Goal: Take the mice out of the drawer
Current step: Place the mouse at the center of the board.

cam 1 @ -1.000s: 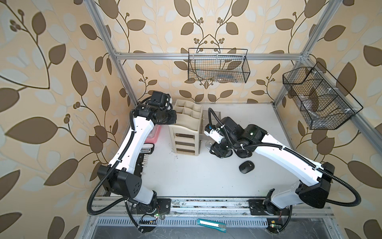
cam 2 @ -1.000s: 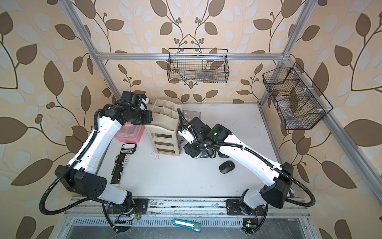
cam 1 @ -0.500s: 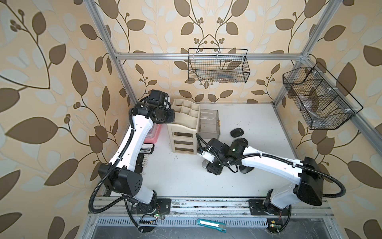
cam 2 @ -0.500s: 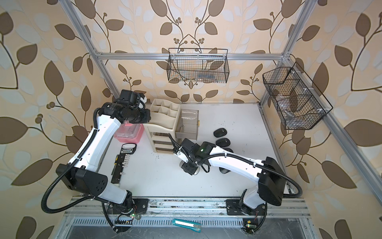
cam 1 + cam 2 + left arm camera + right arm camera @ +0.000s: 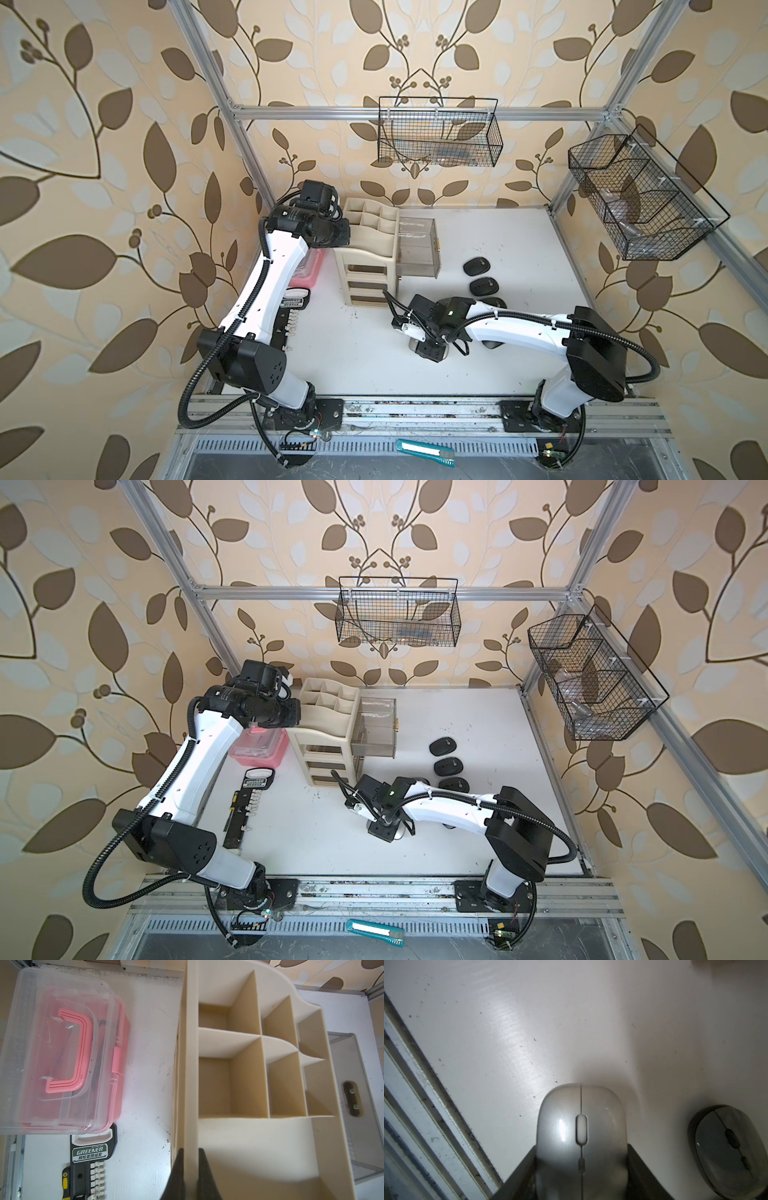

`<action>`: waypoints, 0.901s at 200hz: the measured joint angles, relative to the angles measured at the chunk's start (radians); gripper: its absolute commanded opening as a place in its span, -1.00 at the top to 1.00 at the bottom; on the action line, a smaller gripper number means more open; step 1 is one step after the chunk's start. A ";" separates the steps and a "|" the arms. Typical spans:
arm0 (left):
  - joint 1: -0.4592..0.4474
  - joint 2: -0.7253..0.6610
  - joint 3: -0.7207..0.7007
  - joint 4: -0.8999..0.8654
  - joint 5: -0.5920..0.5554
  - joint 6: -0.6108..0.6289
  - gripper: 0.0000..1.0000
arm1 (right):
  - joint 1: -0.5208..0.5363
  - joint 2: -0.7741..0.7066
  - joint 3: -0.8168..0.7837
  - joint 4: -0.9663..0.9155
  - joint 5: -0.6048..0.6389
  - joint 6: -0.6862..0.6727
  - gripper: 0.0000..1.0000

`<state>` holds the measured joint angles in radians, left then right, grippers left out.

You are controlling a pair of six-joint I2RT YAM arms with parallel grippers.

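The right end effector [image 5: 581, 1169] pinches the silver mouse [image 5: 581, 1126] by its flanks, low at the bench [image 5: 508, 1032]. The mouse's long axis runs along the fingers, wheel end pointing away from the wrist. The dark grey mouse [image 5: 729, 1151] lies just beside it, pointing much the same way. Three black mice [image 5: 483, 286] sit in a row near the pulled-out drawer [image 5: 417, 249]. The left end effector [image 5: 190, 1152] clamps the organiser [image 5: 249, 1136] wall.
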<state>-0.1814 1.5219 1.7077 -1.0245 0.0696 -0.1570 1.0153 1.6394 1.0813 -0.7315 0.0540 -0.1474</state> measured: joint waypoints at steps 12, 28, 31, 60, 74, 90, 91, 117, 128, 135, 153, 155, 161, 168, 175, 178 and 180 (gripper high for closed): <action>0.000 0.000 0.000 0.000 0.000 -0.001 1.00 | -0.020 0.000 -0.014 -0.002 0.003 -0.014 -0.02; 0.000 0.000 0.000 0.000 0.000 -0.002 1.00 | -0.050 0.000 -0.028 -0.010 0.010 -0.031 -0.02; 0.000 0.000 0.000 0.000 0.000 -0.002 1.00 | -0.055 0.000 -0.030 -0.011 0.012 -0.034 -0.02; 0.000 0.000 0.000 0.000 0.000 -0.002 1.00 | -0.088 0.000 -0.067 -0.019 0.026 -0.061 -0.06; 0.000 0.000 0.000 0.000 0.000 -0.002 1.00 | -0.091 0.000 -0.086 -0.026 0.027 -0.070 -0.09; 0.000 0.000 0.000 0.000 0.001 -0.003 1.00 | -0.091 0.000 -0.103 -0.025 0.030 -0.079 -0.13; 0.000 0.000 0.000 0.000 0.001 -0.003 1.00 | -0.091 0.000 -0.104 -0.025 0.030 -0.079 -0.13; 0.000 0.000 0.000 0.000 0.001 -0.003 1.00 | -0.097 0.000 -0.108 -0.022 0.037 -0.084 -0.24; 0.000 0.000 0.000 0.000 0.001 -0.003 1.00 | -0.105 -0.002 -0.113 -0.015 0.043 -0.088 -0.29; 0.000 0.000 0.000 0.000 0.001 -0.003 1.00 | -0.112 -0.003 -0.117 -0.015 0.047 -0.090 -0.31; 0.000 0.000 0.000 0.000 0.001 -0.002 1.00 | -0.127 -0.007 -0.123 -0.016 0.055 -0.094 -0.37; 0.000 0.000 0.000 0.000 0.001 -0.002 1.00 | -0.128 -0.008 -0.123 -0.016 0.055 -0.095 -0.37; 0.000 0.000 0.000 0.000 0.001 -0.003 1.00 | -0.131 -0.009 -0.123 -0.017 0.058 -0.097 -0.39; 0.000 0.000 0.000 0.000 0.001 -0.002 1.00 | -0.133 -0.011 -0.123 -0.016 0.061 -0.098 -0.42; 0.000 0.000 0.000 0.000 0.002 -0.002 1.00 | -0.134 -0.013 -0.123 -0.016 0.063 -0.100 -0.44; 0.000 0.000 0.000 0.000 0.002 -0.002 1.00 | -0.134 -0.013 -0.123 -0.017 0.064 -0.101 -0.44; 0.000 0.000 0.000 0.000 0.002 -0.002 1.00 | -0.134 -0.014 -0.123 -0.018 0.065 -0.100 -0.44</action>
<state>-0.1814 1.5219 1.7077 -1.0245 0.0711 -0.1593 0.8814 1.6253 0.9585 -0.7498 0.1192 -0.2478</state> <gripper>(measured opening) 0.088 0.711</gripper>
